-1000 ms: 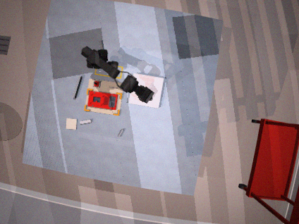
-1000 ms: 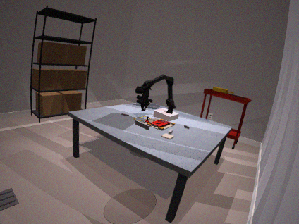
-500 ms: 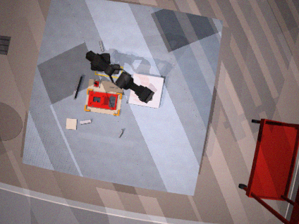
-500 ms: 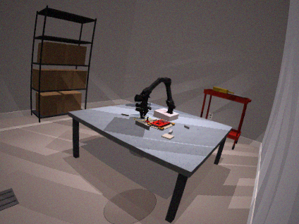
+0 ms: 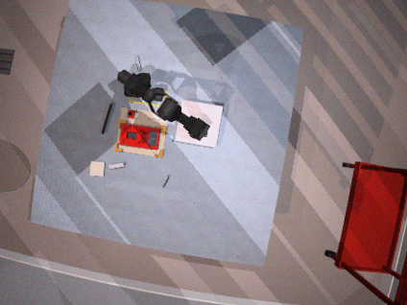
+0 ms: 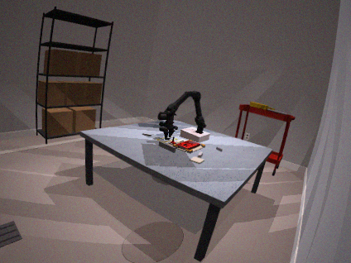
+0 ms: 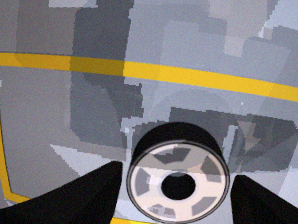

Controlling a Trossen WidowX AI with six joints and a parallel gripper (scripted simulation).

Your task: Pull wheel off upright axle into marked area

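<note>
resting wheel [image 7: 178, 184] inside yellow outline [image 7: 193, 75] | gripper [image 7: 174, 212] half-open, released | no writing

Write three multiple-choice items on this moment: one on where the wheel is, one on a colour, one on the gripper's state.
1. Where is the wheel?
A. On the upright axle
B. Between the lines of the marked area
C. On the red cart

2. What colour is the outline of the marked area?
A. Yellow
B. Green
C. Blue

3. How does the gripper stand?
A. Shut, fingertips together
B. Shut on a pen
C. Open, one finger on each side of the wheel

Key:
1 B: in the wrist view the wheel lies between the far and near lines, close to the near one.
2 A: the outline is yellow.
3 C: the gripper has parted, and its dark fingers flank the wheel.
</note>
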